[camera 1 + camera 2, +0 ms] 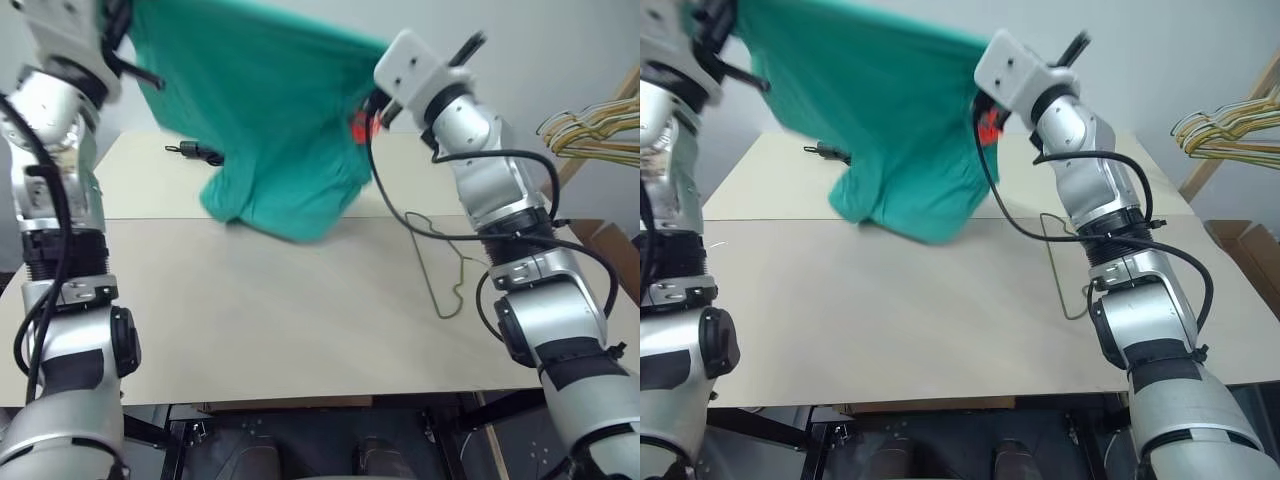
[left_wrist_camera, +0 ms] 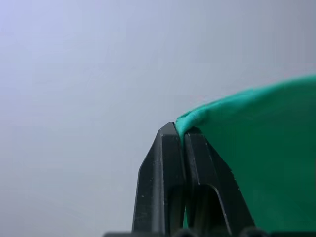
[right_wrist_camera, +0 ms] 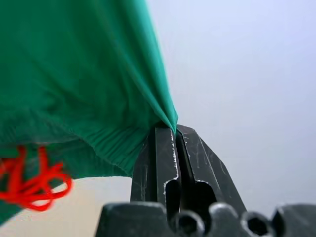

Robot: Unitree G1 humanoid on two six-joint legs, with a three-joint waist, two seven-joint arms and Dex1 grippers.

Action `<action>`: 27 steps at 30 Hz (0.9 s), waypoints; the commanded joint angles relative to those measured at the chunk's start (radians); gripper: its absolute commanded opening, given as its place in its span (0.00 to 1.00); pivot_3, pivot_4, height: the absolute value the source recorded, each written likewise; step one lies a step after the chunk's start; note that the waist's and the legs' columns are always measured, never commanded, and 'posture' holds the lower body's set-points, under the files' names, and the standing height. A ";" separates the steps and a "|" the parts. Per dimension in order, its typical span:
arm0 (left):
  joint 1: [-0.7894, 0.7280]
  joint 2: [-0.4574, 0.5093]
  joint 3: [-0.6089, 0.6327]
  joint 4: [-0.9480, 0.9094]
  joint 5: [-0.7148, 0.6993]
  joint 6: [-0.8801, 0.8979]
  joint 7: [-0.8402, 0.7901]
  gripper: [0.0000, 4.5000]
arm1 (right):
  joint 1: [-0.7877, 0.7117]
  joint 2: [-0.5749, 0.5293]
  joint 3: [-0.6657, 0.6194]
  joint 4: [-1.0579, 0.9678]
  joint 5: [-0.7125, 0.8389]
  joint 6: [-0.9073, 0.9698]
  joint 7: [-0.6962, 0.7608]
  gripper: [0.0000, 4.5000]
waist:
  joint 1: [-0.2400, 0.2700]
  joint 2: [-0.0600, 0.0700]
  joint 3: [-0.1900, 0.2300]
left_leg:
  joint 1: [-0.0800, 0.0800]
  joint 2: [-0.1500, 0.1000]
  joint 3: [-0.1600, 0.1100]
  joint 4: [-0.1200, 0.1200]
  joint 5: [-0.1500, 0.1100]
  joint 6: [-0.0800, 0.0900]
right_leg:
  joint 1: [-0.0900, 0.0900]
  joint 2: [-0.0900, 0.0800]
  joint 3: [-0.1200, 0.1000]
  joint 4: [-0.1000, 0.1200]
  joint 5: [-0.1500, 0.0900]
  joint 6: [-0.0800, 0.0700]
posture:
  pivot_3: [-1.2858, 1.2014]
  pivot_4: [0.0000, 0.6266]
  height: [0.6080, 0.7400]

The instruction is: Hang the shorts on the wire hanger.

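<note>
Both arms raised high above the pale beige tabletop (image 1: 300, 320), elbows bent, wrists at the far side. Left gripper (image 2: 180, 132) clamped tight on a fold at one upper corner of the teal-green fabric shorts (image 1: 270, 130); black fingers (image 2: 163, 168) pressed together with cloth pinched between. Right gripper (image 3: 170, 133) likewise closed on the opposite corner, at the ribbed waistband, beside an orange-red cord (image 3: 34, 180) dangling from the band. Shorts stretched between the two grippers and hanging down, lowest fold brushing or just above the tabletop towards its far edge; contact not determinable. Thin olive-grey wire hanger (image 1: 440, 265) lying flat on the tabletop, to the right of the shorts and apart from them, partly behind the right forearm. Small black object (image 1: 195, 151) on the tabletop behind the shorts, at the left. Near half of the tabletop bare. Bunch of yellowish and pale hangers (image 1: 595, 130) beyond the tabletop's right edge. Open brown cardboard box beyond the tabletop's right edge.
</note>
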 commanded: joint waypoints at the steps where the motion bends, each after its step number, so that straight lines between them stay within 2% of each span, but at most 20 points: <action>1: 0.060 0.085 0.088 -0.064 -0.046 -0.109 -0.058 0.01 | 0.060 -0.070 -0.071 -0.048 -0.056 -0.079 -0.126 0.00 | -0.009 0.000 0.000 | 0.000 0.000 0.000 0.000 0.000 0.000 | 0.000 0.000 0.000 -0.001 0.000 0.000 | 0.55 0.00 1.00; 5: 0.298 0.191 0.063 -0.178 -0.168 0.034 -0.338 0.01 | 0.237 -0.121 -0.001 -0.170 -0.029 -0.132 0.079 0.00 | -0.020 0.000 0.000 | 0.002 0.000 0.000 0.002 -0.002 0.005 | 0.003 0.000 0.000 -0.001 0.000 0.001 | 0.56 0.00 1.00; 7: 0.482 0.269 0.029 -0.247 -0.181 0.025 -0.500 0.01 | 0.338 -0.163 0.065 -0.227 -0.026 -0.212 0.213 0.00 | -0.034 0.002 0.000 | 0.012 0.000 0.000 0.001 -0.003 0.007 | 0.013 0.001 0.000 -0.003 0.000 0.001 | 0.56 0.00 1.00; 8: 0.579 0.310 0.008 -0.281 -0.180 0.041 -0.564 0.01 | 0.392 -0.195 0.108 -0.256 -0.030 -0.276 0.283 0.00 | -0.037 0.002 0.000 | 0.020 0.001 0.000 0.001 -0.005 0.009 | 0.020 0.001 0.000 -0.006 -0.001 0.001 | 0.56 0.00 1.00; 13: 0.936 0.444 -0.085 -0.367 -0.074 0.007 -0.734 0.01 | 0.584 -0.260 0.224 -0.357 -0.022 -0.362 0.539 0.00 | -0.042 0.002 0.001 | 0.026 0.002 0.001 0.001 -0.005 0.010 | 0.025 0.002 0.001 -0.003 -0.001 0.000 | 0.56 0.00 1.00; 19: 1.130 0.490 -0.105 -0.464 -0.055 0.057 -0.796 0.01 | 0.686 -0.307 0.243 -0.469 0.046 -0.378 0.753 0.00 | -0.030 0.001 0.001 | 0.027 0.002 0.001 0.001 -0.006 0.011 | 0.026 0.002 0.001 -0.003 -0.002 0.000 | 0.56 0.00 1.00; 23: 1.183 0.514 -0.088 -0.522 -0.078 0.107 -0.841 0.01 | 0.716 -0.346 0.235 -0.520 0.085 -0.369 0.859 0.00 | -0.017 0.001 0.001 | 0.032 0.003 0.001 0.001 -0.007 0.011 | 0.032 0.002 -0.001 -0.005 -0.002 0.000 | 0.56 0.00 1.00; 27: 1.210 0.528 -0.084 -0.559 -0.081 0.131 -0.869 0.01 | 0.738 -0.358 0.227 -0.552 0.096 -0.373 0.896 0.00 | -0.011 0.001 0.001 | 0.033 0.003 0.001 0.001 -0.007 0.011 | 0.033 0.002 -0.001 -0.005 -0.002 0.000 | 0.56 0.00 1.00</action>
